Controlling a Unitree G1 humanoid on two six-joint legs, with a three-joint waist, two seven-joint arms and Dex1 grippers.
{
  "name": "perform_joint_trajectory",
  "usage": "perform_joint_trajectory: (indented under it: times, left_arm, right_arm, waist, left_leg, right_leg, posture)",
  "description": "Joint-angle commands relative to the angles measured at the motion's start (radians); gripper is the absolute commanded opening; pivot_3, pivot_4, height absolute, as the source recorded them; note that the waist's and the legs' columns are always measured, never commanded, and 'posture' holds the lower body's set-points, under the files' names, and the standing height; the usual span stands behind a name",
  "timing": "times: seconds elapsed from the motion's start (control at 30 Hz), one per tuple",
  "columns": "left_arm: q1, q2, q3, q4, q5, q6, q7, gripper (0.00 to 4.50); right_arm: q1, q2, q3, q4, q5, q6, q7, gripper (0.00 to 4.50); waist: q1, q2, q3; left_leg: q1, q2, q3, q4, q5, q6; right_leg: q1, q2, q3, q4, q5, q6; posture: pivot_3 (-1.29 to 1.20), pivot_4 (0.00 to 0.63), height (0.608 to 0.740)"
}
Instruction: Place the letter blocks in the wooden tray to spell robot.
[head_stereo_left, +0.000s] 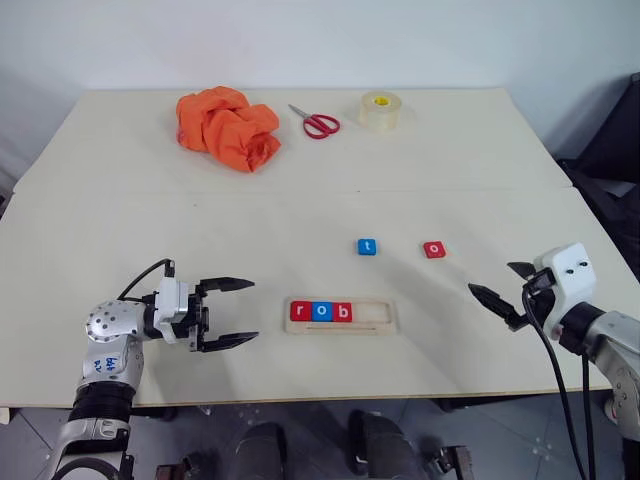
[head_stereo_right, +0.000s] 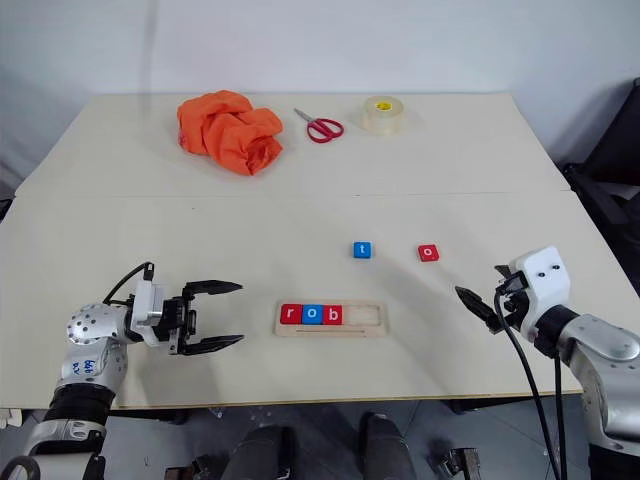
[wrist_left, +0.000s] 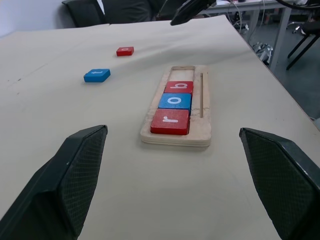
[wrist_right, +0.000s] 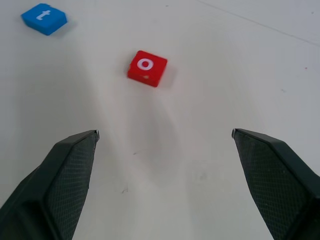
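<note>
Left hand (head_stereo_left: 228, 312) stood with fingers apart, empty, at nine o'clock of the wooden tray (head_stereo_left: 342, 316). Right hand (head_stereo_left: 505, 290) likewise spread, empty. Tray held red r (head_stereo_left: 301, 311), blue o (head_stereo_left: 321, 311), red b (head_stereo_left: 342, 312). Blue t (head_stereo_left: 367, 246) and red o (head_stereo_left: 434, 249) lay loose on the bench (head_stereo_left: 150, 220) at twelve to one o'clock of the tray.

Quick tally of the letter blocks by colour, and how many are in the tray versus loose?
Red blocks: 3 (r and b in the wooden tray, o loose)
Blue blocks: 2 (o in tray, t loose)
Total: 5, with 3 in tray, 2 loose
</note>
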Motion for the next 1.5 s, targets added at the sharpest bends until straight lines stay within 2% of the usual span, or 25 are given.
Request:
perform_joint_trajectory:
  times: [0.03,0.43,0.6,0.87,1.17,1.4,1.5]
  left_arm:
    - [-0.017,0.016,0.018,-0.008,-0.010,0.005,-0.005,4.50]
    - [-0.026,0.024,0.021,-0.019,-0.010,0.013,-0.004,4.50]
    - [-0.010,0.025,0.020,-0.054,-0.016,0.025,0.004,4.50]
    - [0.019,0.032,0.025,-0.114,-0.023,0.052,0.017,4.50]
    - [0.062,0.040,0.044,-0.167,-0.026,0.069,0.036,4.50]
    - [0.075,0.035,0.042,-0.180,-0.023,0.071,0.051,4.50]
    - [0.073,0.032,0.040,-0.178,-0.023,0.071,0.053,4.50]
  right_arm:
    - [0.009,-0.003,-0.039,-0.042,0.033,-0.006,-0.019,4.45]
    - [-0.015,-0.007,0.007,-0.026,0.057,0.001,-0.051,4.45]
    - [-0.134,0.076,0.096,0.042,0.033,0.018,-0.156,4.45]
    - [-0.323,0.251,0.238,0.283,-0.079,-0.105,-0.309,4.45]
    - [-0.378,0.295,0.263,0.408,-0.135,-0.196,-0.369,4.45]
    - [-0.396,0.334,0.276,0.469,-0.135,-0.193,-0.389,4.45]
    - [-0.403,0.358,0.284,0.488,-0.145,-0.216,-0.407,3.84]
  waist:
    - [0.000,0.000,0.000]
    - [0.000,0.000,0.000]
    - [-0.003,0.000,0.000]
    - [-0.004,0.000,0.000]
    - [-0.004,0.000,0.000]
    - [-0.013,0.000,0.000]
    - [-0.024,0.000,0.000]
  left_leg:
    - [0.000,0.000,0.000,0.000,0.000,0.000]
    - [0.000,0.000,0.000,0.000,0.000,0.000]
    - [0.001,0.000,-0.001,0.000,0.000,0.001]
    - [0.000,0.000,0.000,0.000,0.001,0.000]
    - [0.000,0.000,0.000,-0.001,0.001,0.000]
    - [0.000,0.000,0.000,0.000,0.001,0.000]
    - [0.000,0.000,0.000,0.000,0.001,0.000]
  right_leg:
    - [0.000,0.000,0.000,0.000,0.000,0.000]
    - [0.000,0.000,0.000,0.000,0.000,0.000]
    - [0.000,0.000,0.000,0.001,0.000,0.000]
    - [0.000,0.000,0.000,0.001,0.000,0.000]
    - [0.000,0.000,0.000,0.001,0.000,0.000]
    - [0.000,0.000,0.000,0.002,0.000,0.000]
    - [0.000,0.000,0.000,0.002,0.000,0.000]
  posture:
    - [0.00,0.150,0.740]
    - [0.00,0.150,0.740]
    - [0.00,0.150,0.740]
    - [0.00,0.150,0.740]
    - [0.00,0.150,0.740]
    - [0.00,0.150,0.740]
    - [0.00,0.150,0.740]
